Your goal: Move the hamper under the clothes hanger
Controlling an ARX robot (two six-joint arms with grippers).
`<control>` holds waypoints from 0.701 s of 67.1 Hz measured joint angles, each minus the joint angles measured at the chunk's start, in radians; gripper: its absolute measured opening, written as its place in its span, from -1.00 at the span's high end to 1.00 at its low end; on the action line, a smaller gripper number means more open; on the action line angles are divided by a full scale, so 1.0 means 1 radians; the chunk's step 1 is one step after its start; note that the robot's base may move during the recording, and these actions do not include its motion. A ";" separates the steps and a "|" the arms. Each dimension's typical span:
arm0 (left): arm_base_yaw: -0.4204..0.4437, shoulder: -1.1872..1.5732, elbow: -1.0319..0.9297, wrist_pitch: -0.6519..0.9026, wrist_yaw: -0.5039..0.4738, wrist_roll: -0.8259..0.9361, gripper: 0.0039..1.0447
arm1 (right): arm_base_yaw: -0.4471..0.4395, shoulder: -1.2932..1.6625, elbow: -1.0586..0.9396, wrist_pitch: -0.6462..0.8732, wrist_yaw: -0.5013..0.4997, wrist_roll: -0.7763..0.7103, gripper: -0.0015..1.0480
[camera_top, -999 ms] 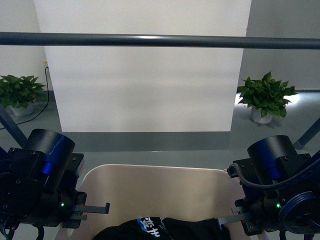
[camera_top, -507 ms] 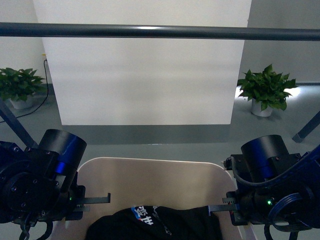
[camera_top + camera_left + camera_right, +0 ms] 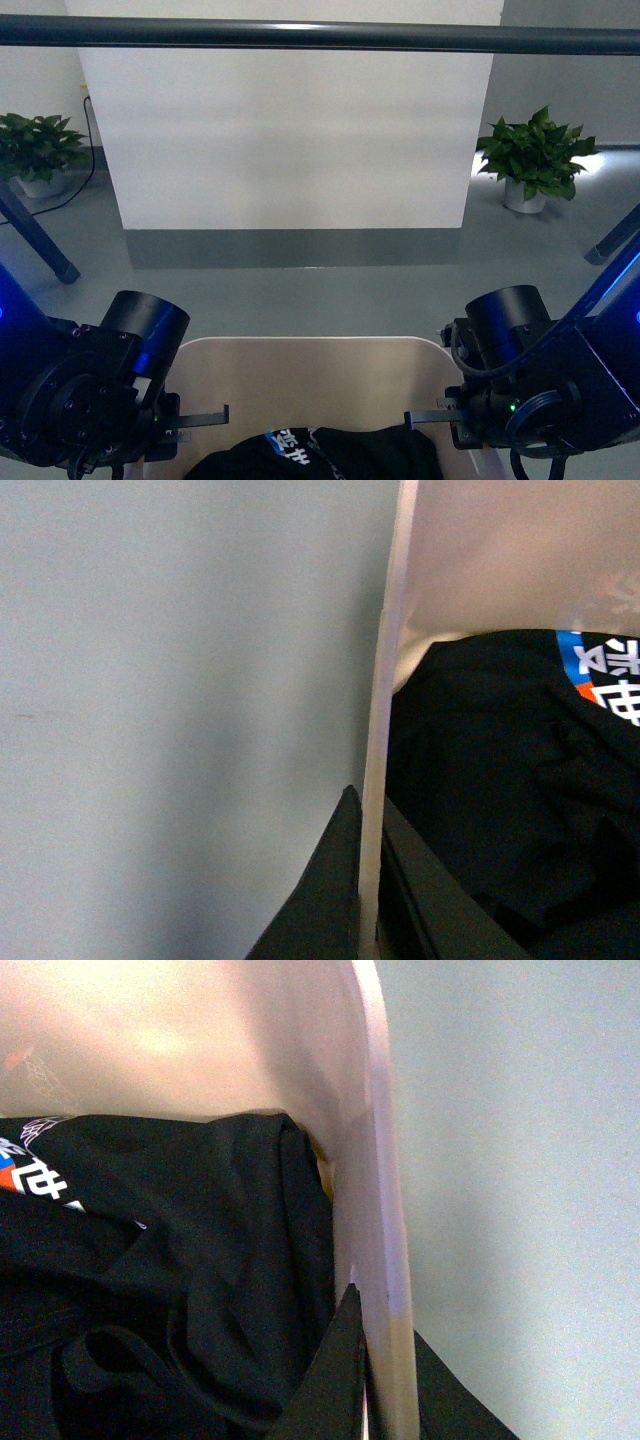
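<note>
Ahead, the front view shows a smooth beige plastic hamper [image 3: 310, 365] with rounded corners low on the grey floor [image 3: 300, 295], between the left end effector [image 3: 205, 416] and the right end effector [image 3: 428, 415]. The long dark grey metal rail of the clothes hanger [image 3: 320, 35] crosses high above. A crumpled black garment [image 3: 320, 458] lies inside the hamper. In the left wrist view, dark fingers [image 3: 325, 905] are clenched either side of the hamper's thin wall. The right wrist view shows fingers [image 3: 335, 1380] likewise grasping the glossy wall.

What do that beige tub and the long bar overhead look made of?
The hamper looks like smooth matte beige plastic: thin wall, rounded corners. The clothes hanger rail seems dark grey painted metal, judging by its soft sheen, though that's uncertain.
</note>
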 joint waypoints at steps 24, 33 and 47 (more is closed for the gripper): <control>-0.008 0.034 0.032 -0.002 0.012 -0.032 0.44 | -0.002 0.024 0.000 0.040 0.003 0.008 0.67; -0.014 0.029 0.032 0.010 0.011 -0.034 0.10 | -0.002 0.024 -0.017 0.063 0.009 0.012 0.33; -0.027 -0.038 0.019 0.048 0.001 -0.024 -0.45 | -0.011 -0.029 -0.068 0.100 0.022 0.015 -0.20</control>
